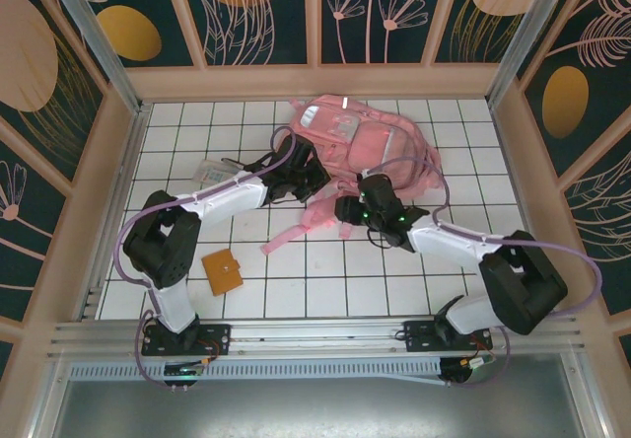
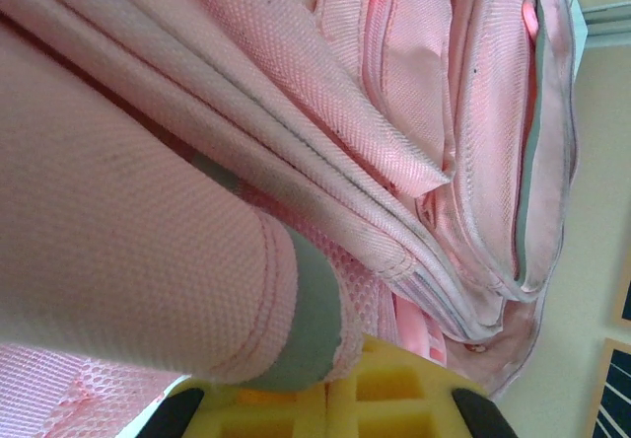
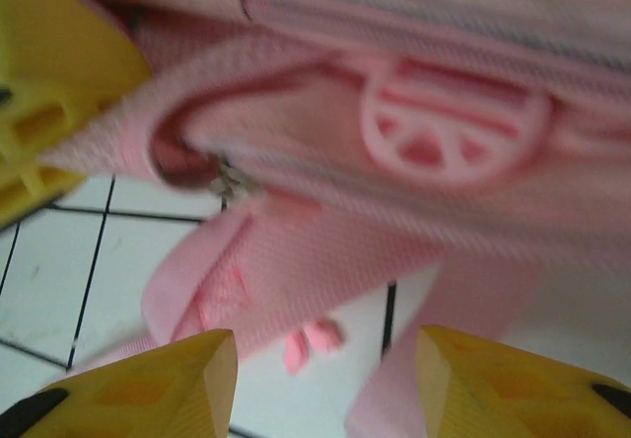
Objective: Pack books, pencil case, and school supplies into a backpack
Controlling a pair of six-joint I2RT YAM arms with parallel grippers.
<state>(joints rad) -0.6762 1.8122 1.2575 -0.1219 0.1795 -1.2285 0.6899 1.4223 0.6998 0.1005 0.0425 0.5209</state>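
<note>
Soft and floppy, the pink backpack (image 1: pixel 360 142) is best gripped at stitched seams; the left tool (image 2: pixel 325 389) pinches its fabric, while the right tool (image 3: pixel 325 354) gapes open.

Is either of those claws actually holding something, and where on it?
The left gripper pinches the pink backpack by a grey-trimmed fabric edge; the right gripper is open, holding nothing.

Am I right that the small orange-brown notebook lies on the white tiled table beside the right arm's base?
Not quite: the top external view shows the small orange-brown notebook on the white tiled table beside the left arm's base, not the right arm's.
</note>
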